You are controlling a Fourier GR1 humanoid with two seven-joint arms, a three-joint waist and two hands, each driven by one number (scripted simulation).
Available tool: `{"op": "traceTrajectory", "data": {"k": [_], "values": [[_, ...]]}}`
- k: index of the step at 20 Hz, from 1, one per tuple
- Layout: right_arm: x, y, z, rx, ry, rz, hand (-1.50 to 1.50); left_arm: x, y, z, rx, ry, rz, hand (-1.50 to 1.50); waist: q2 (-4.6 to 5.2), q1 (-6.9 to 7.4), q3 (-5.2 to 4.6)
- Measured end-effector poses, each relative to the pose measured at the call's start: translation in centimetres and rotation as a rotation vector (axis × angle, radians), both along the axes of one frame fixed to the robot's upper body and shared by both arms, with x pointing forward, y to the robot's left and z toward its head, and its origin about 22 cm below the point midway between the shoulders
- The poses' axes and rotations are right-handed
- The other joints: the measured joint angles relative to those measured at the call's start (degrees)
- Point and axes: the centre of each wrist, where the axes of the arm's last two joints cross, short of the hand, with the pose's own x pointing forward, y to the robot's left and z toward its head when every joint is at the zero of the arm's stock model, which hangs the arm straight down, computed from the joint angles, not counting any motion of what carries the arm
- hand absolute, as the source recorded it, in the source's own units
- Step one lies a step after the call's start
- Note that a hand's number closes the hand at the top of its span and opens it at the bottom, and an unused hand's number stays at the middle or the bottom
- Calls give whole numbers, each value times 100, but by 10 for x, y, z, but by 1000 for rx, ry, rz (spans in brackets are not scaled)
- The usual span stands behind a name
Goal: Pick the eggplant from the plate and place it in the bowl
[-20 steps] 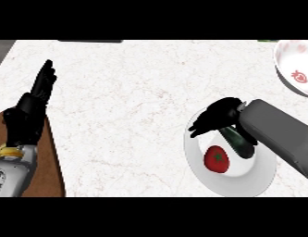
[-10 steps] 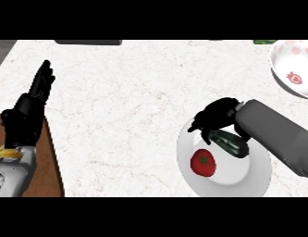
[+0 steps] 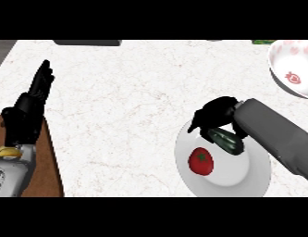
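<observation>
Fingers of the black right hand (image 3: 213, 115) curl down over the upper end of the dark green, elongated eggplant (image 3: 226, 140); whether they truly clasp it is unclear. It lies on the round white plate (image 3: 248, 178), long axis running from the hand toward the lower right, beside a red tomato (image 3: 200, 160). The white bowl with red fruit prints (image 3: 306, 60) sits well apart, up and right; the left hand (image 3: 28, 111) rests open at the left edge.

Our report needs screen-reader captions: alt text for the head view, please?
Right robot hand curls over an eggplant on a white plate beside a tomato. Left robot hand rests open at left; bowl at upper right.
</observation>
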Motion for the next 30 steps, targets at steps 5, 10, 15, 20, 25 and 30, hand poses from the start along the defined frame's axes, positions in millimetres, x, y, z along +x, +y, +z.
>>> {"op": "traceTrajectory", "data": {"k": [5,10,15,20,25,30], "values": [[8,1,-1,137,8,-298,150,0,-2,1,-1,3,11,0,35,-58,31],[23,-15,6,264,-85,-826,150,-1,5,-2,0,20,38,0,7,-247,44],[37,21,25,505,-174,-1256,150,-2,6,-3,-1,31,39,0,-36,-241,47],[47,76,60,755,-317,-1573,150,-3,8,-3,4,35,42,0,-51,-233,41],[54,100,94,845,-525,-1804,150,-2,8,-4,5,36,48,0,-29,-256,37],[61,86,114,901,-671,-1946,150,-1,12,-2,2,24,51,0,5,-266,43]]}}
